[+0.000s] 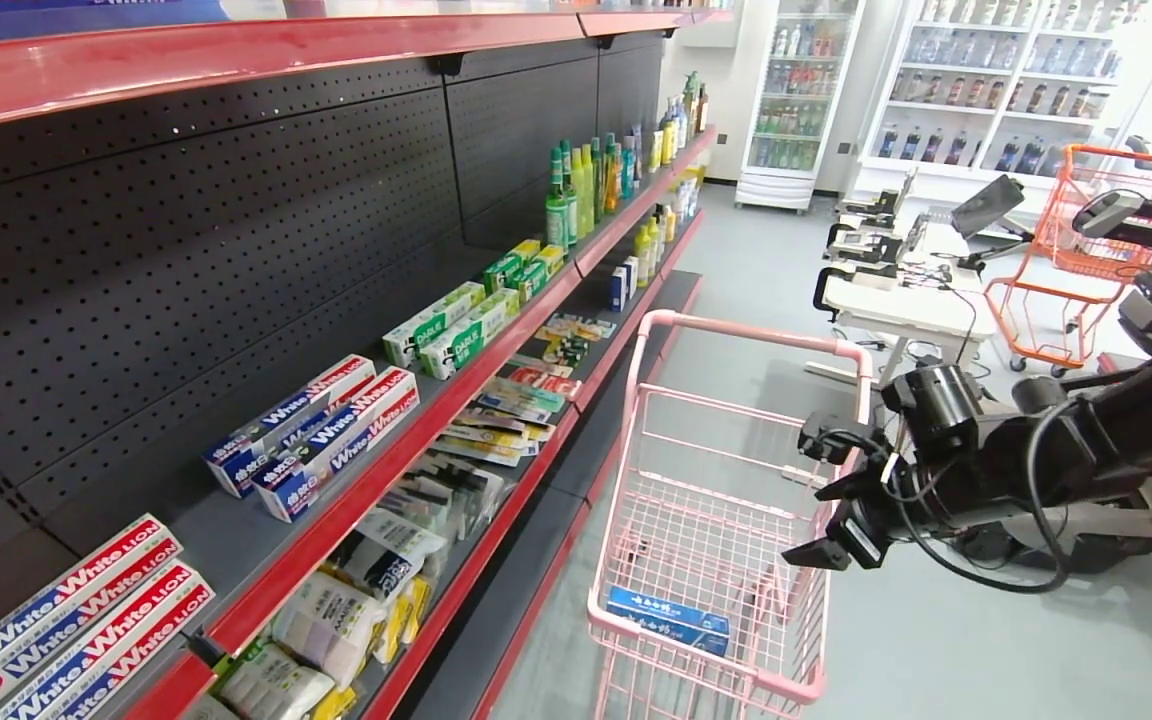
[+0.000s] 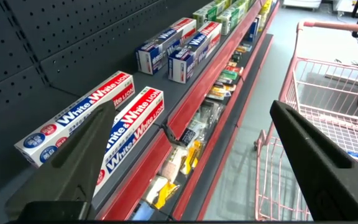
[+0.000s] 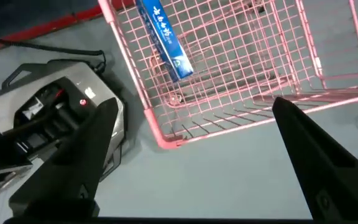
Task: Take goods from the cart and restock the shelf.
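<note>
- 1 blue box (image 1: 668, 618) lies flat at the near end of the pink cart (image 1: 754, 333).
- Right gripper (image 1: 824, 522), spread open, hangs just outside the cart's rim; it should drop over the box across its narrow width.
- Left gripper (image 2: 191, 109) is spread wide beside the shelf (image 1: 366, 492).

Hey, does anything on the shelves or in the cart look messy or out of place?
Only the lower shelf: its packets lie in a loose, overlapping heap, while the toothpaste boxes on the shelf above sit in neat rows. Nothing looks spilled or damaged. One blue box lies flat in the pink cart.
</note>
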{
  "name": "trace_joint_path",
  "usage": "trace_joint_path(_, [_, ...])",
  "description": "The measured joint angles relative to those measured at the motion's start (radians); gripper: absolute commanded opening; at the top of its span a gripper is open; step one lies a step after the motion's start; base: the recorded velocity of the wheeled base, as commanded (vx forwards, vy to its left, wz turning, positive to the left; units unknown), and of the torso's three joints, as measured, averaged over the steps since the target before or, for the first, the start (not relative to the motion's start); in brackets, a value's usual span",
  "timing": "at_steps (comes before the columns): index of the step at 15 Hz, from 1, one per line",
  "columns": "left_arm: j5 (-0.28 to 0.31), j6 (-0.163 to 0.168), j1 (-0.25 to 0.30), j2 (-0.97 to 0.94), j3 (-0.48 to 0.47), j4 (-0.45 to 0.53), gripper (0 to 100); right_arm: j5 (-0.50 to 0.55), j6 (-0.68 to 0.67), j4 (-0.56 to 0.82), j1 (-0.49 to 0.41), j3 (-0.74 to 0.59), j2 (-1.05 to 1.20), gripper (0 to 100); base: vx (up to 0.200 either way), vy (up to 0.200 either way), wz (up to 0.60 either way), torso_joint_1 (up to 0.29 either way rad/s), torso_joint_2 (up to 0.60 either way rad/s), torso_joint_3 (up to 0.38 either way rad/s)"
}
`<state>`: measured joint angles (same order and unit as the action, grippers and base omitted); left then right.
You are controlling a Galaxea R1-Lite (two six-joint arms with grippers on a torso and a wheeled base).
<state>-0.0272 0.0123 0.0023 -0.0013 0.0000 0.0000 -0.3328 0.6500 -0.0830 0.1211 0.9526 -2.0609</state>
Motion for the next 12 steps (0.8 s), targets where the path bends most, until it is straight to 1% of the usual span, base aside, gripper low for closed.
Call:
trace_joint_path(3, [-0.001, 0.0, 0.0, 0.0, 0.0, 0.0, 100, 0.006, 0.0, 0.0, 0.022, 0.063, -0.077, 100, 0.0, 0.0, 0.0, 0.0, 0.0, 0.0])
trace_joint_path(6, [0.0, 0.0, 0.0, 0.0, 0.0, 0.0, 100, 0.006, 0.0, 0.0, 0.052, 0.086, -0.118, 100, 0.0, 0.0, 0.0, 0.0, 0.0, 0.0])
trace_joint_path(12, [0.0, 0.0, 0.0, 0.0, 0.0, 0.0, 100, 0.019, 0.011, -0.003, 0.071, 0.119, -0.174, 100, 0.0, 0.0, 0.0, -0.067, 0.15, 0.073])
